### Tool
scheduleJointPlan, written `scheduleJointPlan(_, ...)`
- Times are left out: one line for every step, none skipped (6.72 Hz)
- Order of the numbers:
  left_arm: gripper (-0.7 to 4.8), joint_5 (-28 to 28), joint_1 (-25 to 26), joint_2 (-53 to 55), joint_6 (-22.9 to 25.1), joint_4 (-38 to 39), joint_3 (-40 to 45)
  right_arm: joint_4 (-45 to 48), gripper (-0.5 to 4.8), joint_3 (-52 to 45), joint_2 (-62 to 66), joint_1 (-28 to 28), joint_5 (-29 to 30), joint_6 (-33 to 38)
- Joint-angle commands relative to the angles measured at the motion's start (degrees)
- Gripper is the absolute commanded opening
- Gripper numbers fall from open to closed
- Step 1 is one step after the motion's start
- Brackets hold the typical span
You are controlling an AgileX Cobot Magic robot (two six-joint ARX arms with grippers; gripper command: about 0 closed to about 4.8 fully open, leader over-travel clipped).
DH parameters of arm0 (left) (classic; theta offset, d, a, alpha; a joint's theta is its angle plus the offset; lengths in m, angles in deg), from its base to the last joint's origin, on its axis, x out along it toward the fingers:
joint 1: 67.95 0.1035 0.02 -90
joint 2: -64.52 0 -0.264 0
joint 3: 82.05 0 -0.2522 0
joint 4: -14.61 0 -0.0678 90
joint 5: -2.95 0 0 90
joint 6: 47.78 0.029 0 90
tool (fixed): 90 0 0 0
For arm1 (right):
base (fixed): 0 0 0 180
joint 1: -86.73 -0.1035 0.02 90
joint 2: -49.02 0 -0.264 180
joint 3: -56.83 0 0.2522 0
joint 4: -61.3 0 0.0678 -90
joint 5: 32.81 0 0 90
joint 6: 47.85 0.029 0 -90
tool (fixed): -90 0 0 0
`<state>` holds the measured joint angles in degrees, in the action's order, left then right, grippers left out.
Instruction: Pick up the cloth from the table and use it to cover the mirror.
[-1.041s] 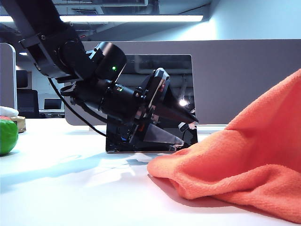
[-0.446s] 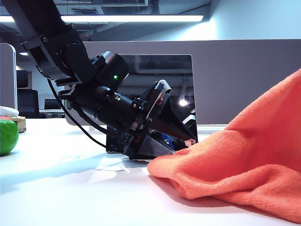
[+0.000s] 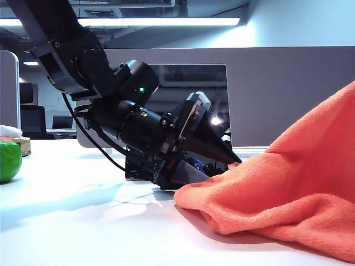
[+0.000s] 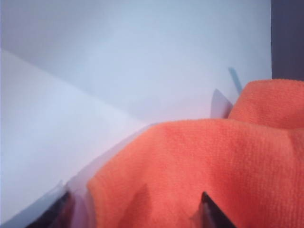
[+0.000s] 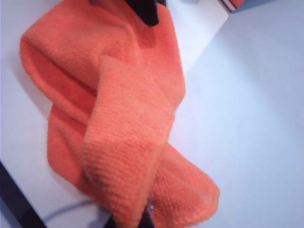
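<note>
The left end effector (image 3: 224,166) is reaching low toward the near edge of the cloth (image 3: 277,188), its jaws standing wide apart and holding nothing yet. In the left wrist view the two dark fingertips (image 4: 213,213) are straddling a fold of the cloth (image 4: 199,166), one tip on the fabric and the other just off its edge over the bare desk. The right end effector (image 5: 137,221) is pinched shut on the cloth (image 5: 118,118) and is lifting that part, so the towel is draping down from it onto the desk.

To do this step well, the left end effector should be sliding its lower finger along the desk and under the hem, then closing on a single layer near a corner, not on the bunched fold. A grip well apart from the right one would let the two arms spread the towel flat before raising it. The fabric is floppy and fuzzy, so a shallow pinch is likely to slip.

The mirror (image 3: 216,100) is standing upright just behind the cloth's near edge, partly hidden by the left arm, so the wrist should be kept from knocking it.

The desk (image 3: 83,221) is smooth, white and glossy. Behind the mirror a grey partition (image 3: 288,94) is running across; far to the side of the cloth a green object (image 3: 8,160) is sitting. Ceiling strip lights (image 3: 161,21) are glowing above.
</note>
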<state>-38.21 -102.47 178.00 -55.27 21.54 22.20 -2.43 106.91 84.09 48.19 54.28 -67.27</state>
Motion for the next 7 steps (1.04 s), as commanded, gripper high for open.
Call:
scheduleJointPlan(1.82,-0.31,-0.42,-0.13,0.02,-0.55,-0.17,0.94,-0.07,0.09,0.00,-0.02,0.17,-0.15)
scheduleJointPlan(-0.06,-1.62,-0.42,-0.15,0.02,-0.76,-0.17,0.96,-0.07,0.02,0.00,-0.02,0.13,-0.15)
scheduleJointPlan(-0.06,-0.92,-0.42,-0.15,0.02,-1.57,-0.17,0.98,-0.07,0.02,0.00,-0.02,0.11,-0.15)
scheduleJointPlan(-0.06,0.33,-0.42,-0.39,0.00,-3.80,-0.20,1.14,-0.07,0.02,0.00,-0.02,0.09,-0.15)
scheduleJointPlan(-0.06,0.24,-0.42,-1.86,0.04,-6.10,-0.20,3.91,-0.07,0.02,-0.02,-0.02,-0.13,-0.15)
scheduleJointPlan(-0.06,0.02,-0.42,-2.58,0.07,-6.60,-0.24,5.07,-0.07,0.02,-0.02,-0.02,-0.13,-0.15)
scheduleJointPlan(-0.06,-6.29,-0.31,-12.90,1.31,-7.10,-0.24,20.90,-0.07,0.02,-0.02,0.00,-0.13,-0.15)
